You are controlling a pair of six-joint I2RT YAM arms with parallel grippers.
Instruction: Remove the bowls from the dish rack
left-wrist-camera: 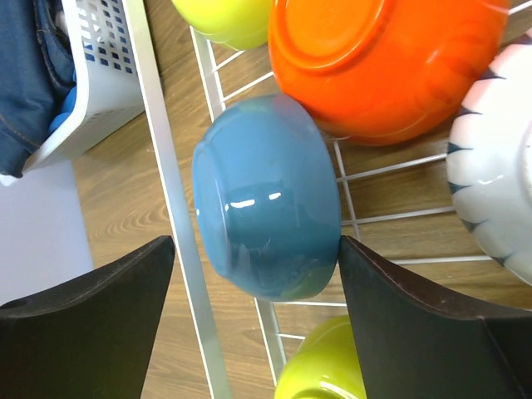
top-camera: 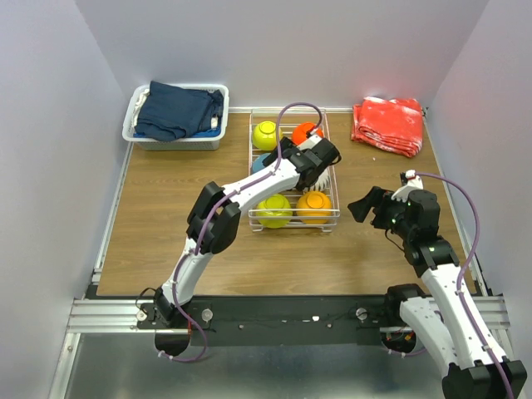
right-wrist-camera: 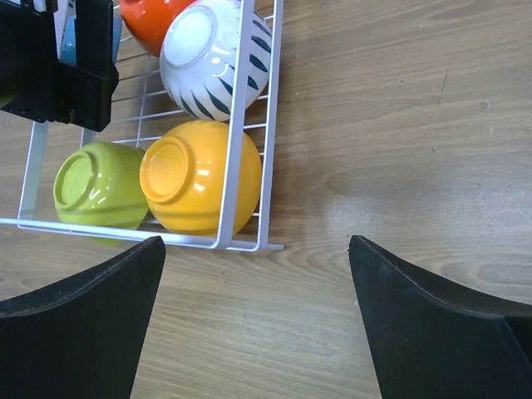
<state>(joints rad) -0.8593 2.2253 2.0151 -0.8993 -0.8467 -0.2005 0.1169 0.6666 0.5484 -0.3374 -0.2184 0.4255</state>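
Observation:
The white wire dish rack (top-camera: 252,223) stands mid-table with several bowls in it. My left gripper (left-wrist-camera: 256,241) reaches into it and straddles the blue bowl (left-wrist-camera: 266,195), which lies on its side by the rack's left rim. Its right finger (left-wrist-camera: 399,332) touches the bowl; the left finger (left-wrist-camera: 91,324) stands apart, outside the rim. Around it are a red-orange bowl (left-wrist-camera: 382,58), a white striped bowl (left-wrist-camera: 499,183) and a yellow-green bowl (left-wrist-camera: 324,366). My right gripper (right-wrist-camera: 256,241) hangs open over bare wood, right of the rack's near corner, by the orange bowl (right-wrist-camera: 199,179).
A white plastic bin (top-camera: 179,141) of dark-blue cloth sits at the back left, close to the rack. A red cloth (top-camera: 388,125) lies at the back right. A second yellow-green bowl (top-camera: 265,133) sits at the rack's far end. Metal rails edge the table.

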